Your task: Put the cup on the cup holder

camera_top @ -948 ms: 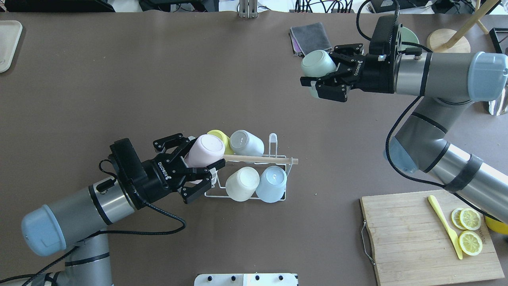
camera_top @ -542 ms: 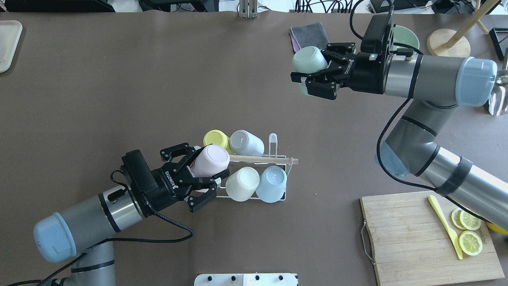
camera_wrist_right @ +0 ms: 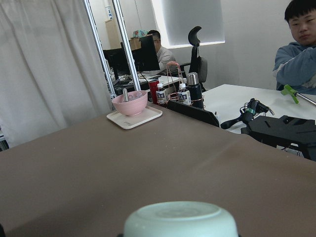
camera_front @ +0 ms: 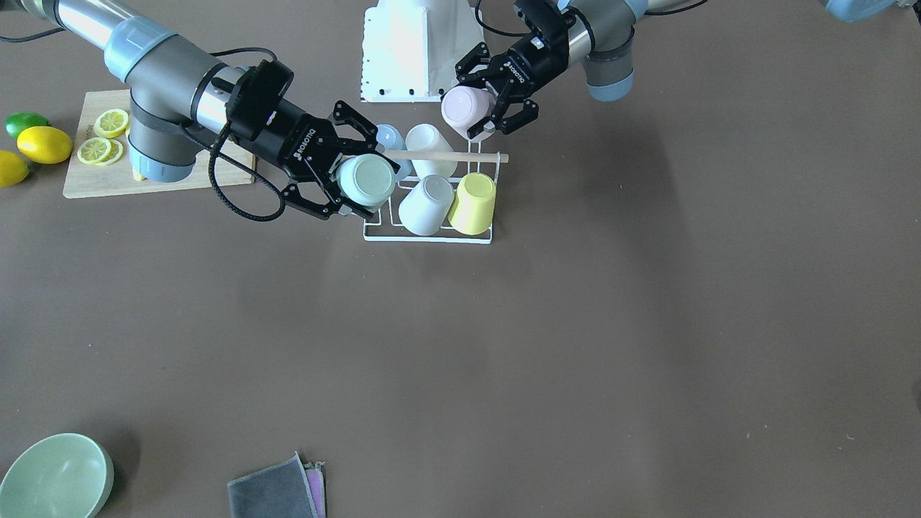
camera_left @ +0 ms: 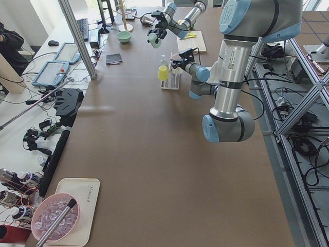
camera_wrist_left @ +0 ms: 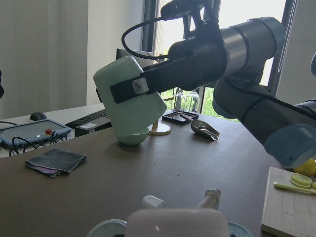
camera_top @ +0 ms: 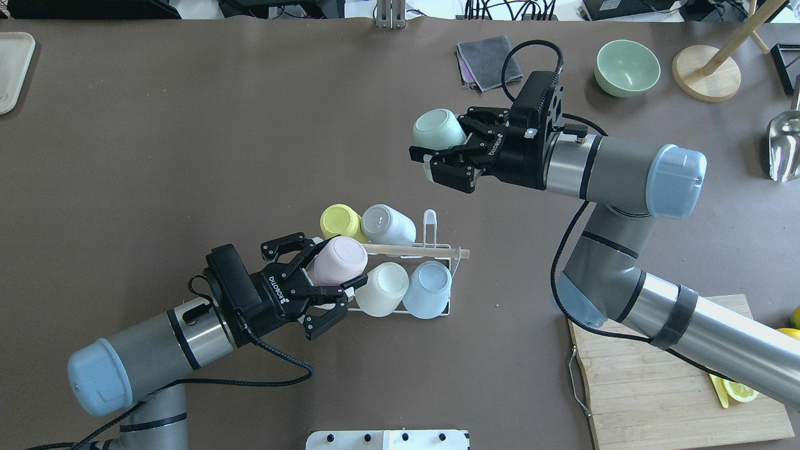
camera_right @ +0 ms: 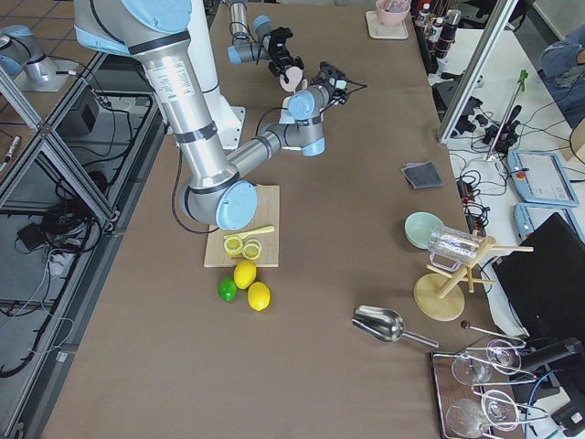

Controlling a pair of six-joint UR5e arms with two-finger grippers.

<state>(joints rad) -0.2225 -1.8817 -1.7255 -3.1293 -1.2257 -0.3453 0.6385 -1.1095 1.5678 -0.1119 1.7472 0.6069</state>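
The cup holder (camera_top: 431,249) is a white wire rack with a wooden rod (camera_top: 415,251); it also shows in the front-facing view (camera_front: 428,237). A yellow (camera_top: 339,220), a grey-white (camera_top: 387,225), a cream (camera_top: 382,289) and a light blue cup (camera_top: 428,289) hang on it. My left gripper (camera_top: 326,270) (camera_front: 481,101) is shut on a pink cup (camera_top: 339,261) (camera_front: 464,106) at the rack's left end, by the rod's tip. My right gripper (camera_top: 439,145) (camera_front: 358,176) is shut on a mint-green cup (camera_top: 437,128) (camera_front: 367,180) (camera_wrist_left: 131,98), held in the air beyond the rack.
A wooden cutting board (camera_top: 650,381) with lemon slices lies at the front right under my right arm. A green bowl (camera_top: 627,67), a grey cloth (camera_top: 489,59), a wooden stand (camera_top: 706,74) and a metal scoop (camera_top: 784,147) sit along the far right.
My right arm has swung left and nearer to the rack with the green cup, uncovering the green bowl. My left gripper has stayed nearly in place with the pink cup, at the rack's end.
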